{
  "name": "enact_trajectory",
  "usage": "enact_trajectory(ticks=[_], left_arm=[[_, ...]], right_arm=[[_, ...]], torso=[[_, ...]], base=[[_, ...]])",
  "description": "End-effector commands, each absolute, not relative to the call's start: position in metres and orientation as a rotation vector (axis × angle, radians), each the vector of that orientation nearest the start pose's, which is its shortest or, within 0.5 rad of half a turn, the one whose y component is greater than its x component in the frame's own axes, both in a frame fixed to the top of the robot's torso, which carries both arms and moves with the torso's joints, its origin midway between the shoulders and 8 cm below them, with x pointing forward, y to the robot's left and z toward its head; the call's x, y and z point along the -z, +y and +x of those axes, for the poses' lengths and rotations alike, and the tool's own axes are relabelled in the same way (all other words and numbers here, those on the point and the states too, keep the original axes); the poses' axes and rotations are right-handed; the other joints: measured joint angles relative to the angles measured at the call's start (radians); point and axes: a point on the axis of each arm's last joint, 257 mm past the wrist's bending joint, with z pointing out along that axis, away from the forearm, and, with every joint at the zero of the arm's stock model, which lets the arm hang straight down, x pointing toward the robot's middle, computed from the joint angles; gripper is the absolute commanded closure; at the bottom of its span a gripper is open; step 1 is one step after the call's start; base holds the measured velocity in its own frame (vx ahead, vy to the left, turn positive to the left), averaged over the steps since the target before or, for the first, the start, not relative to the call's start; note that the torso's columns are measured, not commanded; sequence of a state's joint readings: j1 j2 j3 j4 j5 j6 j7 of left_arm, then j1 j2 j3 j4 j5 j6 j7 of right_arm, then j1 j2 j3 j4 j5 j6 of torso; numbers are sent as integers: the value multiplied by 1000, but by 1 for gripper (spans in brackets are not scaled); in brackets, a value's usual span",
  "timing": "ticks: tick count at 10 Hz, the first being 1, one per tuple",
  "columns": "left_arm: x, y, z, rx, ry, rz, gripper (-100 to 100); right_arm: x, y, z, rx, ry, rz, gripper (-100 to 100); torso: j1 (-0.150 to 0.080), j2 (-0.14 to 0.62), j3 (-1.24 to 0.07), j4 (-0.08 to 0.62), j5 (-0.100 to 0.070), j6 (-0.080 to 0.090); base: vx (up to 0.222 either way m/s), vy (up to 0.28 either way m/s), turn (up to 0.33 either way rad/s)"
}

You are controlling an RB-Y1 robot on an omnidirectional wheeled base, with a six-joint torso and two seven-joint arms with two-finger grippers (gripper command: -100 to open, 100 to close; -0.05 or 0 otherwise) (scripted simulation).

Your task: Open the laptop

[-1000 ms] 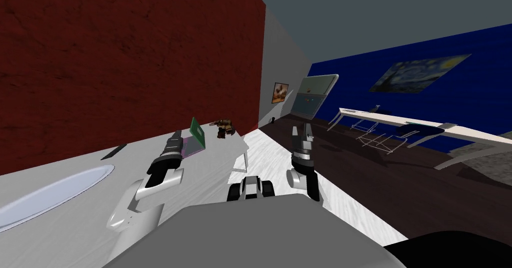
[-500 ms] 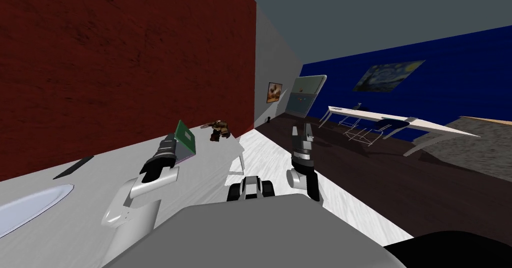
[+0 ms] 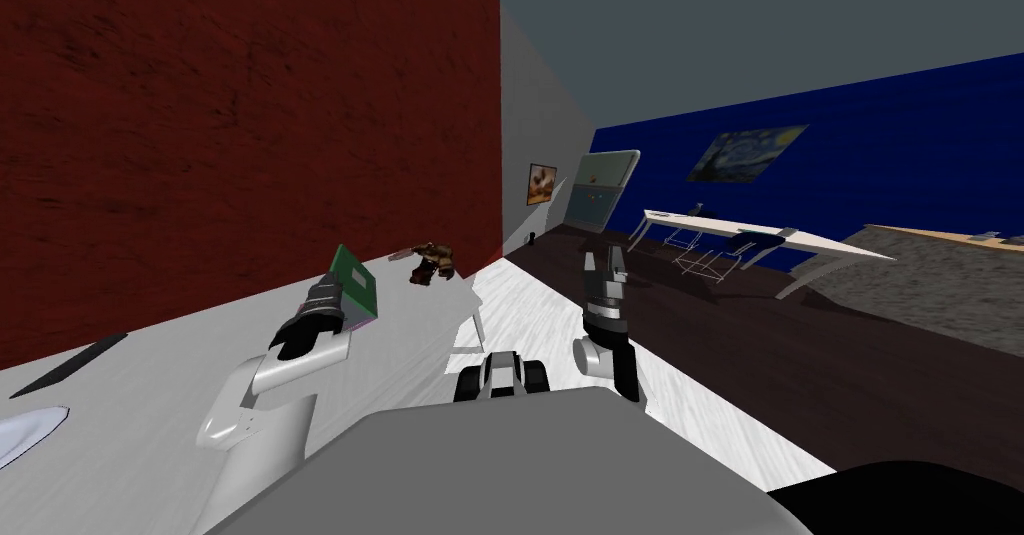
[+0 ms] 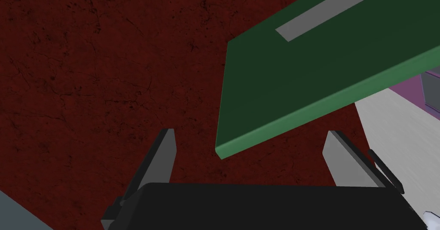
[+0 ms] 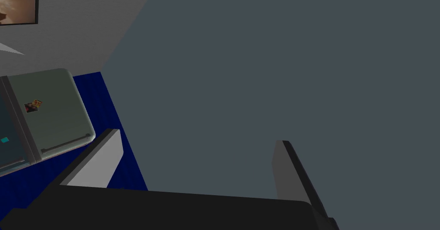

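Facing dark red wall (image 3: 250, 109) across white desktop (image 3: 150, 409). Holding left gripper (image 3: 333, 281) low over that desktop, blades spread wide and gripping nothing. Finding laptop (image 4: 326, 64) directly ahead of left gripper: green lid raised off purple base (image 4: 410, 85), near corner of lid hanging between the spread fingers (image 4: 165, 154), apart from both blades; contact with gripper body impossible to tell. Noting small brown figure (image 3: 430, 262) beyond laptop, farther out from left gripper, and dark flat strip (image 3: 70, 364) well off to its left. Keeping right gripper (image 3: 605, 254) raised to the right of left gripper, past desk's end, blades likewise apart around nothing.
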State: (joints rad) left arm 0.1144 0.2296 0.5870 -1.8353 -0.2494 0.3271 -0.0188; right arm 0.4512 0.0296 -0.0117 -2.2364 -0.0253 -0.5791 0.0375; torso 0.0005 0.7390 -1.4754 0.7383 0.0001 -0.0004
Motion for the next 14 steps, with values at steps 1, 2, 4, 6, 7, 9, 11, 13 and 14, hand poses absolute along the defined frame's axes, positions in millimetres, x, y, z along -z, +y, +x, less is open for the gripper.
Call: enact_trajectory(ticks=[1,2,4,6,7,9,11,13,14], left_arm=[[139,603,404,286,1001,-1212,100],[143,598,408,354,961,-1247,100],[146,592,412,421,920,-1281,100],[150,584,418,521,856,-1329,100],[152,581,420,555,833,-1345,100],[147,579,424,589,812,-1343,100],[165,568,430,705,740,-1400,100],[178,561,433,774,692,-1438,100],[185,557,435,809,666,-1457,100]], right_arm=[[-36,-283,340,-1304,522,617,0],[-36,-283,340,-1304,522,617,0],[-36,-283,340,-1304,522,617,0],[-36,-283,340,-1304,522,617,0],[-36,-283,340,-1304,522,617,0],[-36,-283,340,-1304,522,617,0],[-36,-283,340,-1304,522,617,0],[-36,-283,340,-1304,522,617,0],[-36,-283,340,-1304,522,617,0]], torso=[[0,0,0,0,0,0],[0,0,0,0,0,0],[6,2,2,0,4,-2],[10,1,1,-2,6,-5],[10,-1,0,-3,8,-4],[9,-3,-1,-4,6,-3],[2,-5,-3,-3,3,1],[4,-5,-3,-2,3,2],[3,-5,-3,-2,3,1]], base=[[0,0,0],[-40,57,54],[-60,85,49],[-62,100,70],[-49,79,51],[-52,75,37],[-38,84,80],[-45,95,36],[-38,64,49]])
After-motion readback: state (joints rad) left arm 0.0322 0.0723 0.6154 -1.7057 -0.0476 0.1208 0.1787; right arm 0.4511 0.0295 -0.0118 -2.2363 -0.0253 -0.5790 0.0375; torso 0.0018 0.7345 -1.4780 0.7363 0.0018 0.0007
